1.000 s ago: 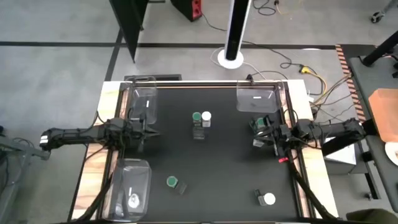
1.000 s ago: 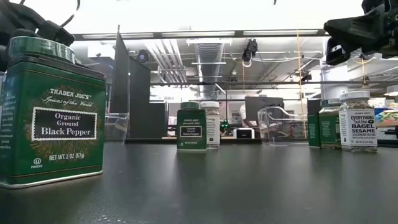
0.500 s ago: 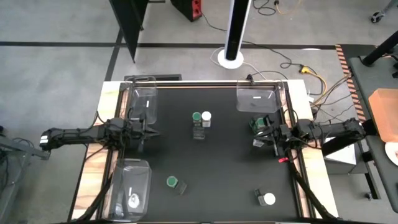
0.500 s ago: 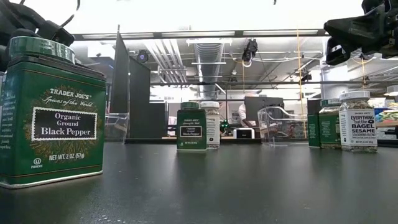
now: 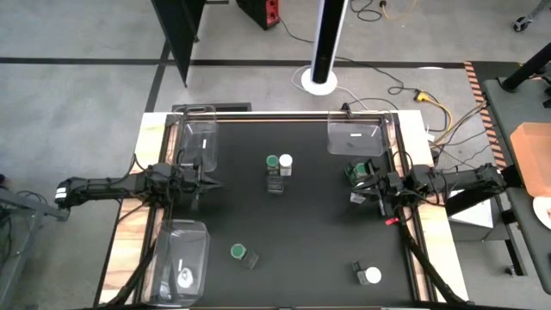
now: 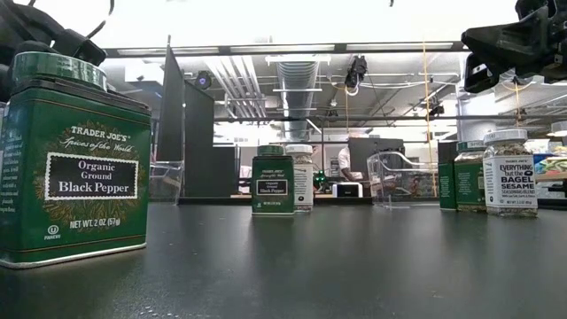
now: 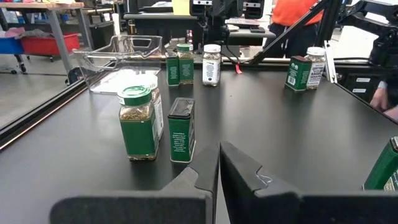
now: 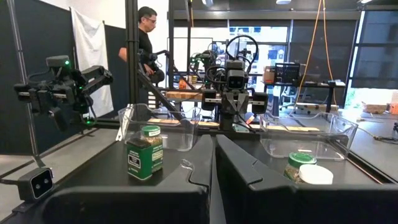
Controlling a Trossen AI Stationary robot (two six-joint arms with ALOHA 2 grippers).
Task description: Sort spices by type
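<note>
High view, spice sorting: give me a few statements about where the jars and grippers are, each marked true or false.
1. A green-lidded jar and a white-lidded jar stand side by side near the table's middle. True.
2. The left gripper holds a jar. False: it is shut on nothing, waiting at the left edge.
3. A white-lidded jar stands near the front right corner. True.
4. The right gripper is wide open. False: it is shut, at the right edge.
5. Every jar sits inside a clear tray. False: several stand on the bare black table.
</note>
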